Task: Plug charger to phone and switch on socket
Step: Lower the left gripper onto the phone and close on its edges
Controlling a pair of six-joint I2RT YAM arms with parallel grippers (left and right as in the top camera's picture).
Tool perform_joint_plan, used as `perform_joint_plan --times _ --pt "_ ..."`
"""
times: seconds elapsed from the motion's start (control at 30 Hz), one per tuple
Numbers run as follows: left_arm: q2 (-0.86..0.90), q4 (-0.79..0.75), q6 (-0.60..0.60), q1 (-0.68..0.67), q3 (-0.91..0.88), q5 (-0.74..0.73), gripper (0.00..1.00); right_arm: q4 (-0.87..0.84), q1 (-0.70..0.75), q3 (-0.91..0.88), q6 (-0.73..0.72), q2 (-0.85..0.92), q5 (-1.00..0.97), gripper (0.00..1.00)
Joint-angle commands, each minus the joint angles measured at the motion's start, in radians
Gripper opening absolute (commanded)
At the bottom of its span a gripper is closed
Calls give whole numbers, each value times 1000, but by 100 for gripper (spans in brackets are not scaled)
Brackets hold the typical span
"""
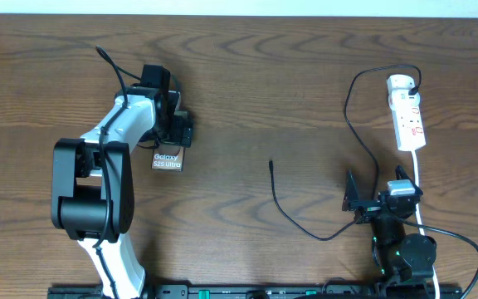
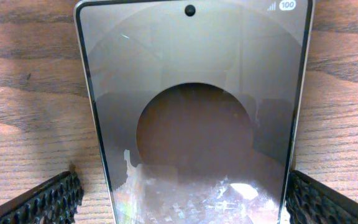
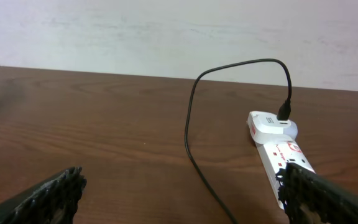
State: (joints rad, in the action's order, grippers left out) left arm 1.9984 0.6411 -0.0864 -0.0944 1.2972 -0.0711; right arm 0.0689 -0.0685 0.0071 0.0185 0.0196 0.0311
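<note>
The glossy, slab-shaped phone (image 2: pixel 191 112), a brown oval mid-frame, lies flat on the grainy wooden table (image 1: pixel 264 75) between the spread left gripper (image 2: pixel 185 202). The right gripper (image 3: pixel 188 199), jaws wide and empty, faces the white socket (image 3: pixel 281 152) at lower right. The thin black charger (image 3: pixel 188 124) is plugged into it, before a pale wall (image 3: pixel 166 31).
</note>
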Motion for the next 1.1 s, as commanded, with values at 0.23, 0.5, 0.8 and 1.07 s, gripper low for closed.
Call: perform_joint_plan --times 0.23,0.5,0.8,1.07 --pt "22 5 -7 3 -32 5 94 3 2 -2 -10 -2 9 99" --pt "22 5 -6 3 -32 5 91 3 2 -2 -10 -2 9 99" --pt "22 5 -7 3 -32 5 81 3 2 -2 -10 -2 9 99" --pt "22 5 -7 3 -32 5 75 3 2 -2 -10 -2 9 99"
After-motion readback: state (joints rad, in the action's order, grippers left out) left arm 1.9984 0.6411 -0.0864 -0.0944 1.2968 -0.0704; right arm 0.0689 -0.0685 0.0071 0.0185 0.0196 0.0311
